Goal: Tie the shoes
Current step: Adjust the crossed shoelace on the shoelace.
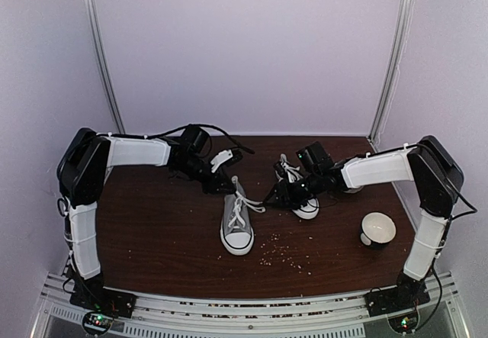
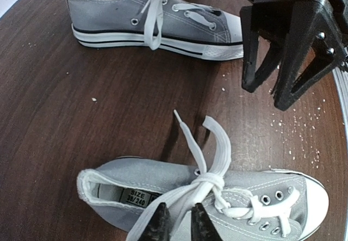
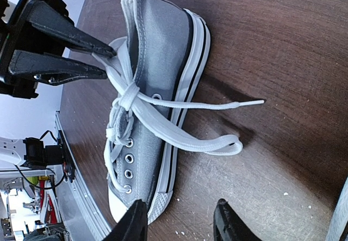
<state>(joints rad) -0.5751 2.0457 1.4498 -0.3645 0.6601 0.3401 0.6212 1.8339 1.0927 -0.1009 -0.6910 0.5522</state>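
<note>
Two grey sneakers with white toe caps lie on the brown table. The near shoe [image 1: 237, 227] has a knot [image 2: 209, 182] with a free loop [image 3: 217, 143] and a lace end [image 3: 255, 103] lying beside its sole. My left gripper [image 2: 180, 224] is shut on the other white lace strand [image 2: 163, 205] over the shoe's opening; it also shows in the right wrist view [image 3: 106, 56]. My right gripper [image 3: 179, 224] is open and empty, hovering beside the toe [image 3: 122, 208], apart from the laces. The second shoe [image 2: 157, 20] stands upright to the right, a little behind, with loose laces.
A white bowl [image 1: 377, 229] stands at the right front of the table. Crumbs [image 1: 286, 254] are scattered in front of the near shoe. A metal rail [image 1: 244, 307] runs along the table's near edge. White walls enclose the back and sides.
</note>
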